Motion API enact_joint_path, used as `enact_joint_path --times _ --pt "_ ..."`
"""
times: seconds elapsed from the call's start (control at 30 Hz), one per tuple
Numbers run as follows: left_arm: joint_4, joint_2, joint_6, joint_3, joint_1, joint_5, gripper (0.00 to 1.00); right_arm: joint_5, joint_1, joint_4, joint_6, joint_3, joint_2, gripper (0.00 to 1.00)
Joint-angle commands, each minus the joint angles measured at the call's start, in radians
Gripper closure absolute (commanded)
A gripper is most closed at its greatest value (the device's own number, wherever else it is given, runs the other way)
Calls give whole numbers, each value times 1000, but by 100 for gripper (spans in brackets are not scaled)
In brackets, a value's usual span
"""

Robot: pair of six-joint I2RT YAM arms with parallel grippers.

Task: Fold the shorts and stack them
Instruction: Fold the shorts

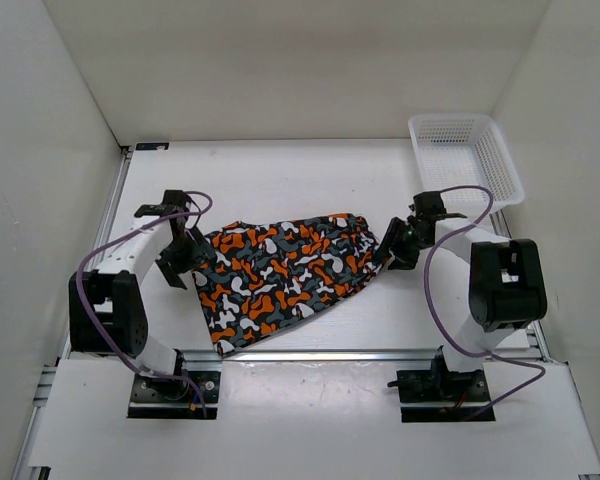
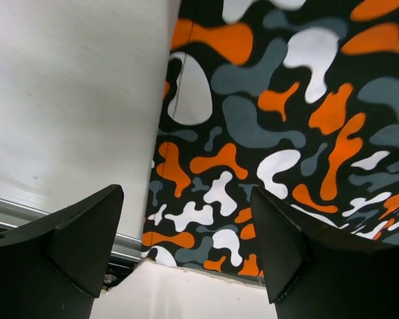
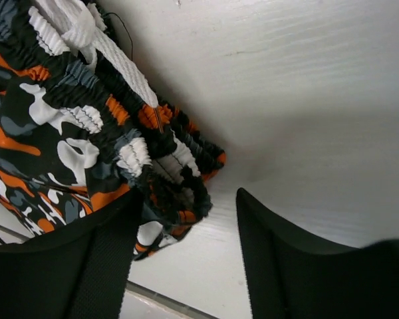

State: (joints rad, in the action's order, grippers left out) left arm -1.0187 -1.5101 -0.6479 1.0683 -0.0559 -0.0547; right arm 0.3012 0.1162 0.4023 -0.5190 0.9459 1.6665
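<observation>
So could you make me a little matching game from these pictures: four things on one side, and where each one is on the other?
Things:
1. shorts
2. basket
3. left gripper
4. right gripper

Places:
A. far right corner of the table
B. open, at the gathered waistband
C. lying in the middle of the table
D. open, at the fabric's straight edge, one finger over bare table

Pairs: 1-C, 2-A, 3-D, 4-B
</observation>
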Motion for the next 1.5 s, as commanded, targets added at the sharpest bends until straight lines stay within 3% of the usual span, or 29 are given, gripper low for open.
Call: enact_joint_path --times 0.0,0.13,0.23,0.27,0.33,0.37,0.4,0.47,0.67,0.73,0.77,0.8,0.87,0.9,0.93,1.0,1.03,1.13,1.33,1.47 --pt "58 34 -38 -53 -16 53 12 -19 31 -60 -33 4 27 41" --pt "123 -37 -59 -116 -16 62 14 -53 40 -92 -52 -7 36 54" --pt "149 -102 -59 -116 -35 62 19 -95 40 -92 -61 -7 36 75" --pt "158 -114 -59 -105 -35 62 28 -109 40 -83 -61 -7 36 90" --pt "169 -142 -59 -90 -44 52 46 -132 40 -72 -61 -18 26 100" --pt "169 -177 -59 -70 -44 52 57 -132 40 -60 -61 -28 1 100" --pt "169 -197 -59 -58 -53 52 78 -146 40 -60 -61 -29 -10 100" --pt "169 -257 -41 -13 -62 52 90 -146 40 -60 -75 -80 -55 100" --pt "155 -402 -7 192 -71 33 90 -159 98 -16 -211 -298 -307 100" --pt "114 -447 20 270 -81 6 90 -197 147 6 -245 -343 -417 79" --pt "98 -487 30 310 -81 -5 90 -215 161 19 -265 -370 -451 61" --pt "79 -501 40 387 -81 -20 85 -232 172 59 -265 -371 -480 23" --pt "17 -515 53 456 -90 -57 75 -281 172 110 -241 -371 -550 9" --pt "3 -515 63 504 -90 -57 69 -296 160 148 -227 -355 -579 8" --pt "-7 -515 63 521 -90 -68 51 -297 149 148 -213 -355 -588 8" --pt "-29 -478 74 544 -90 -68 44 -269 113 162 -170 -328 -588 10" --pt "-44 -464 85 555 -90 -68 32 -255 103 153 -170 -328 -579 14" --pt "-54 -394 85 544 -90 -68 31 -205 94 109 -156 -308 -512 22" --pt "-54 -286 85 490 -90 -68 31 -160 94 -20 -176 -318 -387 25" --pt "-54 -265 85 424 -90 -68 32 -160 105 -98 -176 -318 -282 36"
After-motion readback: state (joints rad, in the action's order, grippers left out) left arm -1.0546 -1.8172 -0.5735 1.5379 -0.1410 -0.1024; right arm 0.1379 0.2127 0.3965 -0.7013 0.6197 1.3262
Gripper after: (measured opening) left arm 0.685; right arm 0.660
